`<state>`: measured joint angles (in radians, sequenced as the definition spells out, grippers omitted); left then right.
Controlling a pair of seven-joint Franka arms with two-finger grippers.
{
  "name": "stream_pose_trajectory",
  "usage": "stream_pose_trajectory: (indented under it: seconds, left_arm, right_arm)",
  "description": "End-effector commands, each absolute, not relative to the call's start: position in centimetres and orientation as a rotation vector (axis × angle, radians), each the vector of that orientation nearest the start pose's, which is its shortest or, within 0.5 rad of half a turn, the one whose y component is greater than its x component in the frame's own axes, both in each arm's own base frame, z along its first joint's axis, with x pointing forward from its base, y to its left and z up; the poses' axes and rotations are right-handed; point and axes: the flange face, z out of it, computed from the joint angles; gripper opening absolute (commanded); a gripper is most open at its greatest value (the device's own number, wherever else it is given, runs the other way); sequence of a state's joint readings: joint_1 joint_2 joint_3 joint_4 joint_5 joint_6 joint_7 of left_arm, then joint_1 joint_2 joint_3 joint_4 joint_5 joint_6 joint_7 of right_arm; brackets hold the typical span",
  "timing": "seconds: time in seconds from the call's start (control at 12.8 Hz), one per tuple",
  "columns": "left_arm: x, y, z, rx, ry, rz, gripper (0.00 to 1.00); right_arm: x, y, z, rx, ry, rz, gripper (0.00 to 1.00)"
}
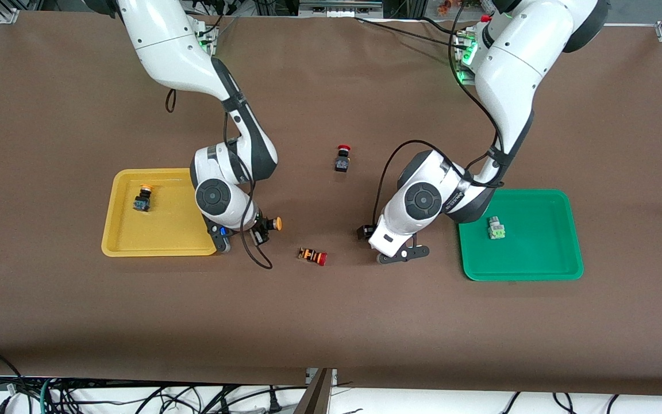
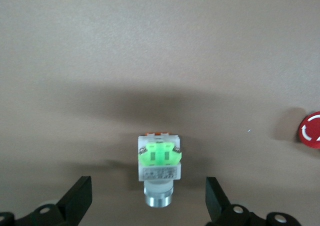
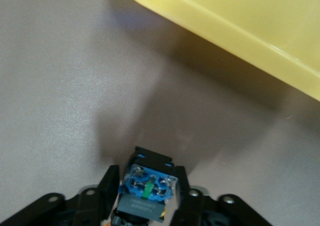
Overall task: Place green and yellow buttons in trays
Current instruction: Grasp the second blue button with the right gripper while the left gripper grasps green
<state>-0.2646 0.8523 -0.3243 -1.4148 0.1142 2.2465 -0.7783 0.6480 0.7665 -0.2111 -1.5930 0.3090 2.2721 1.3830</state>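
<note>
My right gripper [image 1: 243, 234] is shut on a black-and-blue yellow button [image 1: 274, 223], held just over the table beside the yellow tray [image 1: 164, 230]. In the right wrist view the gripper [image 3: 147, 188] clamps the button's blue back [image 3: 148, 182], with the tray's rim [image 3: 240, 30] close by. Another yellow button [image 1: 143, 199] lies in that tray. My left gripper [image 1: 403, 253] is open, low over the table beside the green tray [image 1: 532, 253]. In the left wrist view a green button [image 2: 159, 165] lies untouched on the table between the gripper's [image 2: 146, 203] spread fingers. The arm hides that button in the front view. Another green button [image 1: 496, 228] lies in the green tray.
A black switch with a red cap [image 1: 342, 158] stands mid-table, farther from the front camera than both grippers. An orange-striped switch with a red cap [image 1: 312, 256] lies between the grippers; its cap shows in the left wrist view [image 2: 311, 131]. Brown table all round.
</note>
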Motion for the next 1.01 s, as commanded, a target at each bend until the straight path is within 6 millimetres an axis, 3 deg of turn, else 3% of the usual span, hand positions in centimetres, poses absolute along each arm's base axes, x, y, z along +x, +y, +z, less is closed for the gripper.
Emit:
stream_pose_trajectory:
  seconds: [0.0,0.08,0.23,0.31,0.47,0.62,0.86,0.94]
  left_arm:
    - [64.2,-37.0,19.9,-3.279,-0.411,0.045,1.00]
    - [63.6,-37.6,19.1,-3.273,-0.419,0.060,1.00]
    - [63.5,-37.7,18.8,-3.269,-0.415,0.064,0.64]
    - [63.6,-37.5,18.8,-3.267,-0.421,0.063,0.50]
    - [63.4,-37.4,18.6,-3.260,-0.421,0.077,0.36]
    - [64.0,-36.6,19.4,-3.255,-0.444,0.074,0.20]
    - [65.7,-33.4,23.8,-3.217,-0.508,0.103,0.19]
    - [66.1,-31.9,24.7,-3.196,-0.530,0.127,0.20]
  right_arm:
    - [61.8,32.1,19.4,-2.701,1.535,0.153,0.00]
    - [62.2,32.5,20.5,-2.705,1.499,0.143,0.00]
    - [62.3,32.7,22.5,-2.786,1.375,0.173,0.00]
    - [62.2,32.2,23.5,-2.882,1.191,0.208,0.00]
    - [62.5,27.3,24.9,-3.083,0.745,0.349,0.00]
    - [63.0,23.9,25.9,-3.133,0.516,0.387,0.00]
    - [62.8,18.0,25.4,-3.164,0.117,0.431,0.00]
    - [62.3,16.5,24.4,-3.163,0.037,0.458,0.00]
